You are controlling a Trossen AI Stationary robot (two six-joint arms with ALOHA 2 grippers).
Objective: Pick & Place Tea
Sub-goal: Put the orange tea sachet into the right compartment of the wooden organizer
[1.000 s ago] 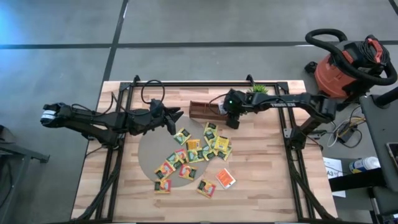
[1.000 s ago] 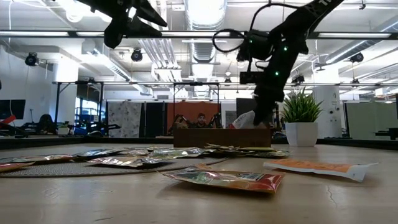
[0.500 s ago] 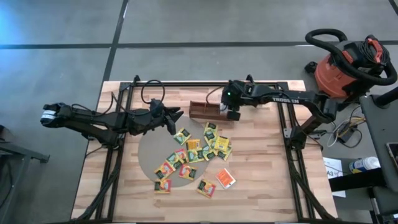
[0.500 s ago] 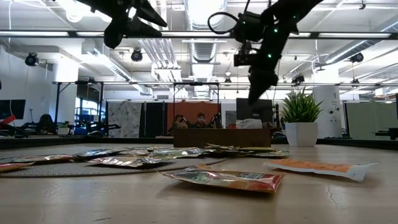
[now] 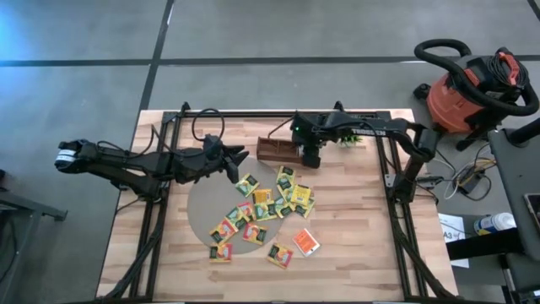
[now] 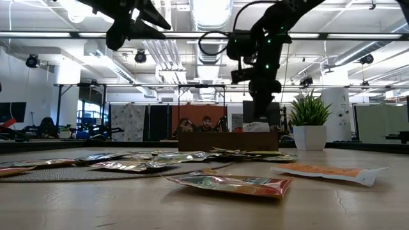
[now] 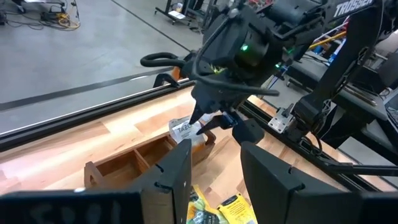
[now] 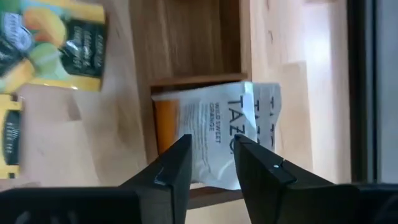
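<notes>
The right gripper (image 5: 309, 158) hangs just above the right end of the brown three-compartment wooden tray (image 5: 275, 152) at the far side of the pale wooden table (image 5: 354, 236). Its fingers stand slightly apart and grip nothing. Below them a white and orange tea sachet (image 8: 214, 134) lies crumpled in the tray's rightmost compartment, one edge riding up over the tray wall.

The left gripper (image 5: 239, 159) hovers high over the table, left of the tray, fingers spread and empty.

The other flat square paper tea sachets (image 5: 266, 207), yellow, green and orange-red, lie scattered and overlapping on a grey round mat (image 5: 202, 207) in the middle of the table, nearer than the tray. An orange-red one (image 5: 305, 242) lies apart on bare wood at the near right.

A small green potted plant (image 6: 309, 128) stands to the right of the tray, beside the right arm. A red and black shop vacuum (image 5: 468, 89) sits on the floor beyond the table's far right corner.
</notes>
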